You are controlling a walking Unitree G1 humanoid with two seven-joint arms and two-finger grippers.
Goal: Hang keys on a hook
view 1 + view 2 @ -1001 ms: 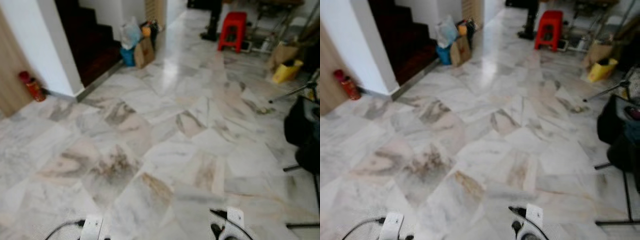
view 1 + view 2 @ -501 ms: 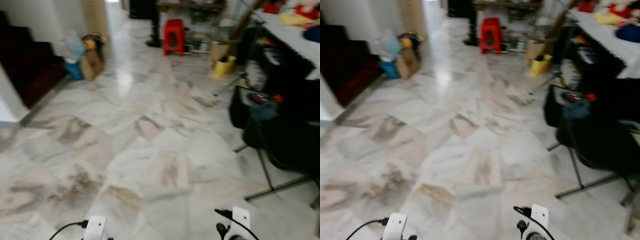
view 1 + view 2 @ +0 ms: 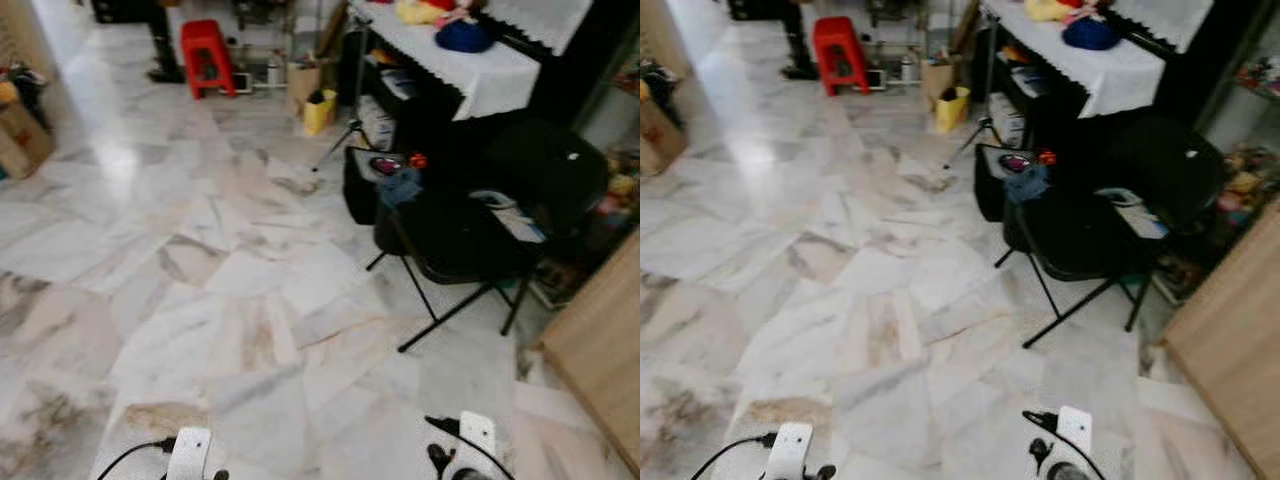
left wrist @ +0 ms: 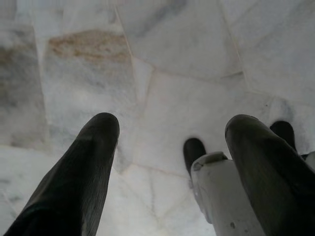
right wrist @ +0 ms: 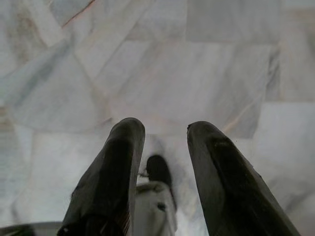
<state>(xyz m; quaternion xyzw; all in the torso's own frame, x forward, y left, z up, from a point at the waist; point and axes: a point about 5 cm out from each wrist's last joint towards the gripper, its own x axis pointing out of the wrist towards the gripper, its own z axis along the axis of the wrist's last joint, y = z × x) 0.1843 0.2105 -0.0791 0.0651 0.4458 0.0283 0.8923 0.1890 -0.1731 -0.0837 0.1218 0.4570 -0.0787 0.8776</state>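
Observation:
Both arms hang low over a white marble floor (image 3: 200, 260). In the left wrist view my left gripper (image 4: 172, 125) is open, its two black fingers wide apart with only floor tiles and my own white foot (image 4: 221, 191) beyond them. In the right wrist view my right gripper (image 5: 165, 127) is open too, with bare tile between its fingers. The white wrist ends of the left arm (image 3: 190, 452) and right arm (image 3: 472, 440) stick into the bottom edge of the head views.
A black folding chair (image 3: 450, 235) stands ahead on the right, with a black case (image 3: 362, 190) beside it. Behind is a table with a white cloth (image 3: 470, 65). A red stool (image 3: 205, 55) and a yellow bag (image 3: 320, 110) sit at the back. A wooden panel (image 3: 600, 350) is near right.
The whole picture has swung to the right: the dark stairs and red extinguisher have passed out on the left, while the chair, table and wooden panel have come in. The arms hang as before.

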